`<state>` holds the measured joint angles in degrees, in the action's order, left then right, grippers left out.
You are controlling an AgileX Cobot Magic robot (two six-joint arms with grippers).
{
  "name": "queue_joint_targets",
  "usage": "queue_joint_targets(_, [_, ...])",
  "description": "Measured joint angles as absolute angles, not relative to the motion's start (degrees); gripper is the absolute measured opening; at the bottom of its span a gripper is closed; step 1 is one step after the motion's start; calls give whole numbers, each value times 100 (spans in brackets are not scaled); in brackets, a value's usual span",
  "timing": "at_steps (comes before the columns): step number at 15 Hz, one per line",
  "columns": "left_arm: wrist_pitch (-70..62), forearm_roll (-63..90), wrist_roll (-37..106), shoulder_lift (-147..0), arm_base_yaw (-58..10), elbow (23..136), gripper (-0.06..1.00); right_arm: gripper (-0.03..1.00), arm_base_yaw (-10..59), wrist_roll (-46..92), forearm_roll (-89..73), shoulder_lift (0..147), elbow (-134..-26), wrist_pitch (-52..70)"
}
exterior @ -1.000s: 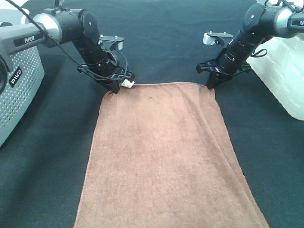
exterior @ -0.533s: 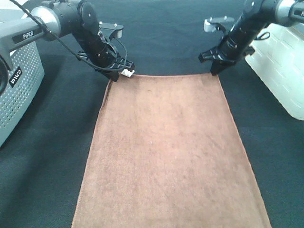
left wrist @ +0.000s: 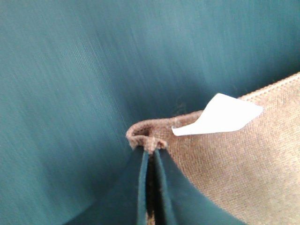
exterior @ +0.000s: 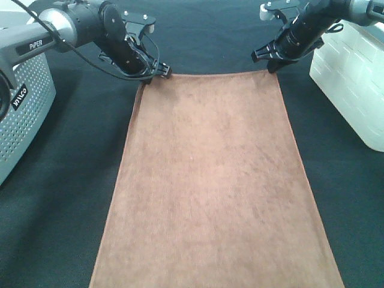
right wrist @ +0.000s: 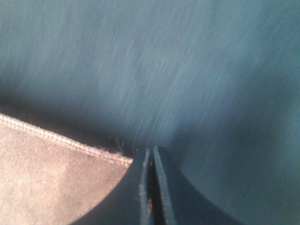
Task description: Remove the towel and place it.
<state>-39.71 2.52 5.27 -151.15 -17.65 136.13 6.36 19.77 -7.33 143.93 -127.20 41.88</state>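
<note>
The brown towel [exterior: 210, 180] is stretched out with its far edge held up off the dark table, long side running from the far edge to the near edge of the exterior view. My left gripper [exterior: 151, 78] is shut on its far left corner; the left wrist view shows the pinched hem [left wrist: 149, 140] and the white tag [left wrist: 218, 115] beside it. My right gripper [exterior: 273, 67] is shut on the far right corner; the right wrist view shows the stitched hem [right wrist: 65, 140] meeting the closed fingers [right wrist: 140, 187].
A grey perforated basket [exterior: 21, 102] stands at the left edge. A white bin [exterior: 351, 78] stands at the right edge. The dark tablecloth [exterior: 60, 198] surrounds the towel on both sides.
Both grippers have moved away toward the far side of the table, dragging the towel's far edge with them. The towel has been pulled taut and its folds have flattened.
</note>
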Motion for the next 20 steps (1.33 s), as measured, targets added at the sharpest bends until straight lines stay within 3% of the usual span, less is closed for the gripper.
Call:
queue_joint_targets(14, [-1238, -143, 527, -15430, -1748, 13613, 1, 0, 636, 1977, -957, 14565, -12720, 1879])
queue_joint_targets(20, [-985, -246, 527, -15458, -1748, 13613, 1, 0, 636, 1977, -1014, 14708, -12725, 1541])
